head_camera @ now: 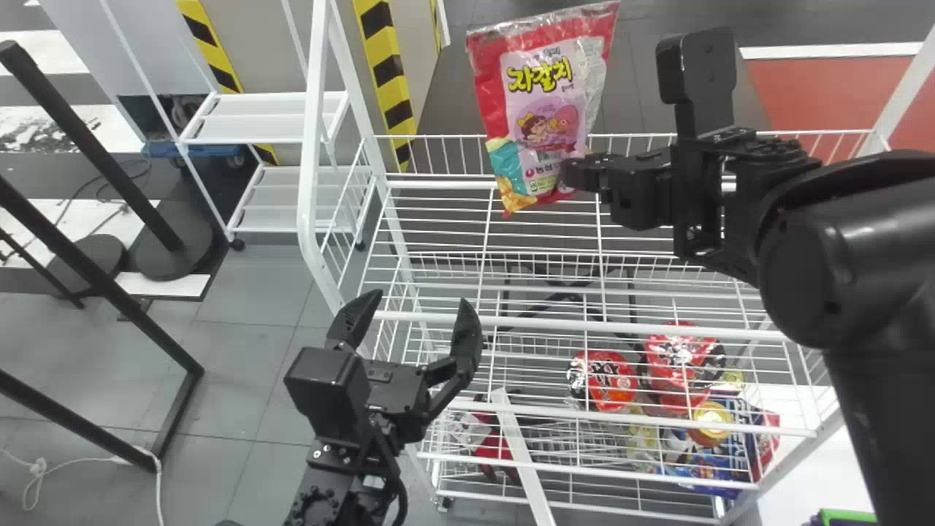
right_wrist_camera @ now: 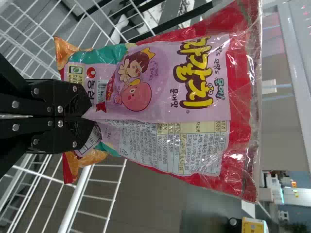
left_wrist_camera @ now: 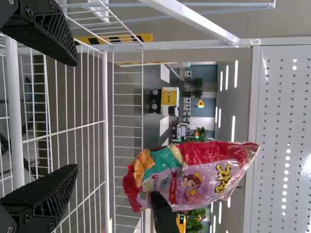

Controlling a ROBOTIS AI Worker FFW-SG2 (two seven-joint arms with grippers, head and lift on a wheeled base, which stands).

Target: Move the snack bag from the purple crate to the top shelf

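Snack bag: the snack bag (head_camera: 544,106) is up in the air, at about one o'clock from the middle of the head view, its printed front towards the head and its wide upper end tilted a little.
Right pincer: narrow, the right pincer (right_wrist_camera: 91,116) has its tips pressed together on the bag's lower end; its arm comes in from about four o'clock.
Top shelf: the white wire top shelf (head_camera: 584,324) lies at about six o'clock from the bag, whose lower end overlaps its back rail in the head view; no part of the bag looks to be resting on the wires.
Step in hand: carrying seems all but done, and setting down looks to be what remains.
Next move: bring the bag inside the rails, lower it until the wires bear it, then part the right tips and back away level. Pinched so low, it could flop over or snag a rail.
Left pincer: spread wide with nothing in it, the left pincer (head_camera: 422,298) waits at about eight o'clock from the head view's middle, by the rack's front.
Lower shelves: two red-topped bowls, (head_camera: 610,380) and (head_camera: 679,361), sit at about four o'clock from the same middle.
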